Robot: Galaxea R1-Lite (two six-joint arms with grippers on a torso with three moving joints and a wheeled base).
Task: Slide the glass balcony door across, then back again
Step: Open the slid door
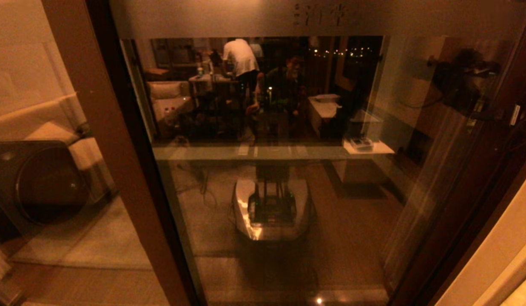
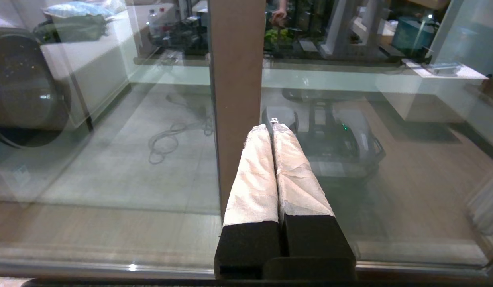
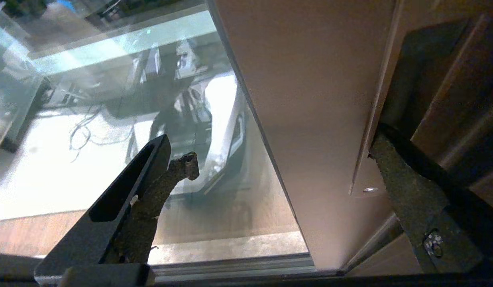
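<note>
Left gripper [image 2: 273, 126] fingers [image 2: 254, 171]: long, wrapped in creased white tape, bases in black foam blocks.
Left gripper tip: small metallic fleck at the wrapped ends.
Right gripper [image 3: 282, 159] fingers [image 3: 150, 191]: black, angular, one hollow-sided, lined with worn, crumbling grey-brown padding.
Right finger [image 3: 421, 207]: dark, gritty surface, one silver screw near its base.
</note>
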